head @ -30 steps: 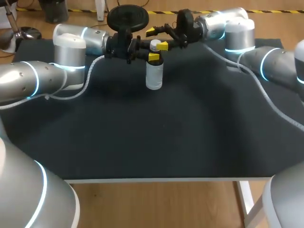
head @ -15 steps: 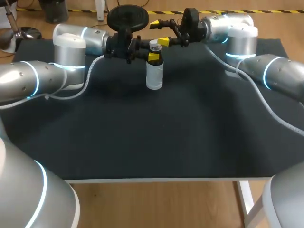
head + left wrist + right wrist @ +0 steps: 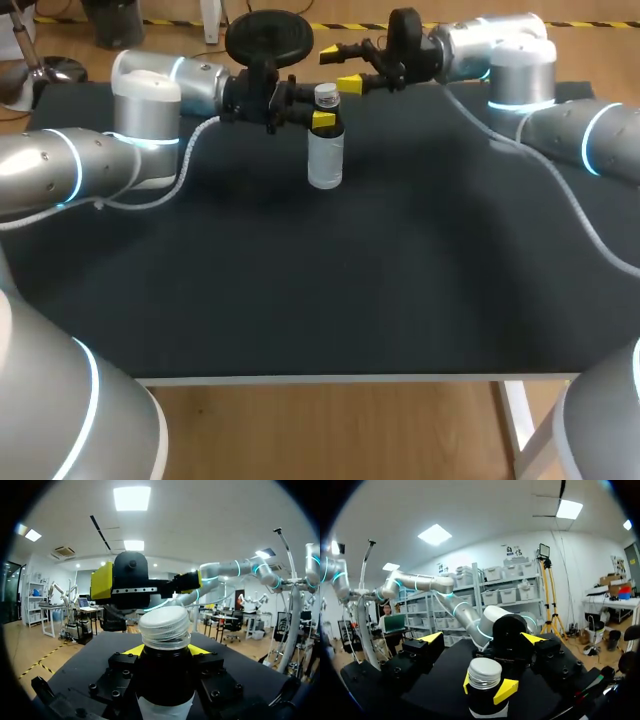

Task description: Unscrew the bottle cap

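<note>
Bottle (image 3: 325, 160): A small clear bottle is shown upright above the black table (image 3: 300, 290), with its neck held in the left gripper.
Cap (image 3: 326, 95): A white, ribbed cap is seen seated on top of the bottle, with nothing touching it.
Left gripper (image 3: 320, 119): It is clamped on the bottle's dark neck, just below the cap, with one yellow tip on each side.
Right gripper (image 3: 340, 66): Its fingers are spread wide and nothing is grasped. It is placed just beyond the bottle, slightly above the cap and apart from it.
Handling (judged): The bottle is taken to be light and thin-walled, so its body would dent under pressure. The neck is judged stiffer and better suited to bracing.
Hold point (judged): The cap is best pinched on opposite sides of its ribbed wall, where purchase is offered.
Risk (judged): If the neck grip is slack, the smooth bottle may turn together with the cap.
</note>
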Controlling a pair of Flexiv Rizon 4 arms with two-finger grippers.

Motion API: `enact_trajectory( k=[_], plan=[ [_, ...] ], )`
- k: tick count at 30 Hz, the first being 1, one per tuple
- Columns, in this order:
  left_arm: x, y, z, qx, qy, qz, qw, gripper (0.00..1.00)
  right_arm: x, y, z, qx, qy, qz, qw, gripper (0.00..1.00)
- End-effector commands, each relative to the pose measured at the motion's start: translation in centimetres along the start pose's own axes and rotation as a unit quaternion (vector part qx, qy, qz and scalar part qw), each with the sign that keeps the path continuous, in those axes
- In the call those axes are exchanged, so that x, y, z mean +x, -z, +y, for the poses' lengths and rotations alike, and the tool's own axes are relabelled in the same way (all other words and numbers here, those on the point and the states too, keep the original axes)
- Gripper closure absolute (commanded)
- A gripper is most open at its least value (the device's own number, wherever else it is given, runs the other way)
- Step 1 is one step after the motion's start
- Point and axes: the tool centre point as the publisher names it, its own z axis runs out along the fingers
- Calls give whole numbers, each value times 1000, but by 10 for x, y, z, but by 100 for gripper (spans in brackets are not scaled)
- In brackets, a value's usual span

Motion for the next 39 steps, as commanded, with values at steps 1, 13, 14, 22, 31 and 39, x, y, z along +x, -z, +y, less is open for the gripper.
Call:
enact_trajectory(
  k=[1, 13, 14, 22, 31, 39],
  plan=[
    [-2, 0, 1, 1, 0, 2, 1000, 100, 9, -3, 9, 68, -34, -412, 908, 0],
    [-2, 0, 1, 1, 0, 2, 1000, 100, -8, 2, -2, 175, -69, -550, 813, 0],
    [-2, 0, 1, 1, 0, 2, 1000, 100, -11, 1, -3, 176, -72, -557, 808, 0],
    [-2, 0, 1, 1, 0, 2, 1000, 100, -30, -4, -10, 193, -83, -569, 795, 0],
    [-2, 0, 1, 1, 0, 2, 1000, 100, -37, -6, -17, 191, -88, -564, 799, 0],
    [-2, 0, 1, 1, 0, 2, 1000, 100, -35, 3, -27, 186, -94, -572, 794, 0]
  ],
)
